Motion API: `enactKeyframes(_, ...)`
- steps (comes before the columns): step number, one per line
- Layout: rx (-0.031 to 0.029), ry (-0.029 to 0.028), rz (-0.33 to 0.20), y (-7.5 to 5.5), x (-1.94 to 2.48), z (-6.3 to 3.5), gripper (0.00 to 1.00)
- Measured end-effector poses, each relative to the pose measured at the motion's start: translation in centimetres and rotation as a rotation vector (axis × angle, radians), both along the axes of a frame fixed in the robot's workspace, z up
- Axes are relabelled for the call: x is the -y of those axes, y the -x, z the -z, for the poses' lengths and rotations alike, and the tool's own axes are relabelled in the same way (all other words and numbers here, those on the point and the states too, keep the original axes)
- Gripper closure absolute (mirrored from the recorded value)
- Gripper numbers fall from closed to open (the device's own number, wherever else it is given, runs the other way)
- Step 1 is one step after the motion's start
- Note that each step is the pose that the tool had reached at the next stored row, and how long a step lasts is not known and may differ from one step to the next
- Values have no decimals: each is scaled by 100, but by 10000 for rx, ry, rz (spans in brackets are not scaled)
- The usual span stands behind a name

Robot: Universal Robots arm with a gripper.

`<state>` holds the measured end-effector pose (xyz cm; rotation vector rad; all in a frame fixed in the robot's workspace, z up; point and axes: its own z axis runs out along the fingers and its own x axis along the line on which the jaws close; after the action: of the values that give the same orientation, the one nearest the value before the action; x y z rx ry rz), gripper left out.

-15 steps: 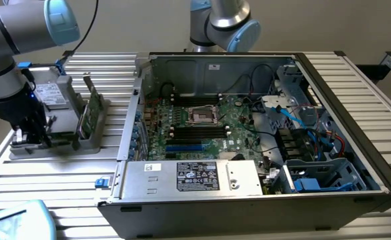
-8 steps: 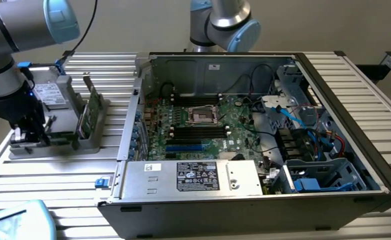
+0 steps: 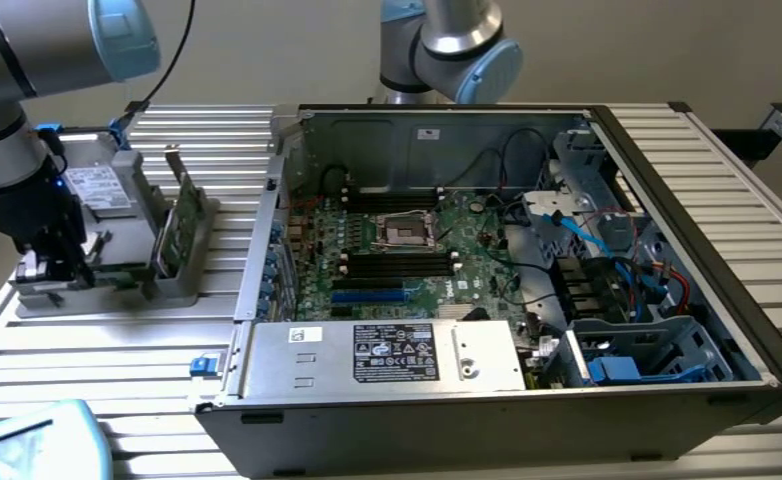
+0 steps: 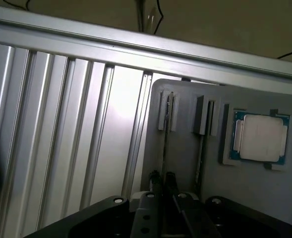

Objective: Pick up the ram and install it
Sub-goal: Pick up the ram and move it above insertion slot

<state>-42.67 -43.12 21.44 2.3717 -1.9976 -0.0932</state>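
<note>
The ram (image 4: 165, 141) shows edge-on in the wrist view as a thin dark line standing in a slot of the grey holder (image 4: 183, 124). One end sits between two small guide posts. Its chips and green face cannot be made out from this angle. The tool (image 4: 163, 179) has its two fingers (image 4: 155, 181) pressed close on either side of that edge, pinching the ram near the middle of its length while it sits in the slot.

A second thin stick (image 4: 201, 144) stands in the neighbouring slot, just beside the first. Past it, a square silver processor (image 4: 261, 138) lies in a recess.

In the exterior view the tool (image 3: 51, 258) is down at the holder (image 3: 164, 285), which sits on the ribbed desk (image 3: 111, 340) to the exterior view's left of the open computer case (image 3: 431, 430). The tool hides only part of the ram there. A wider green card (image 3: 178, 220) stands upright in the holder.

The black label (image 3: 394, 352) on the silver power supply (image 3: 478, 355) carries white print too small to read. The white label (image 3: 95, 188) on a part at the holder's far end is also unreadable.
</note>
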Motion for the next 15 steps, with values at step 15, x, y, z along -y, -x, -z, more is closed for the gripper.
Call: enactKeyframes(15,-208,-10,0,-52,2,-367,85)
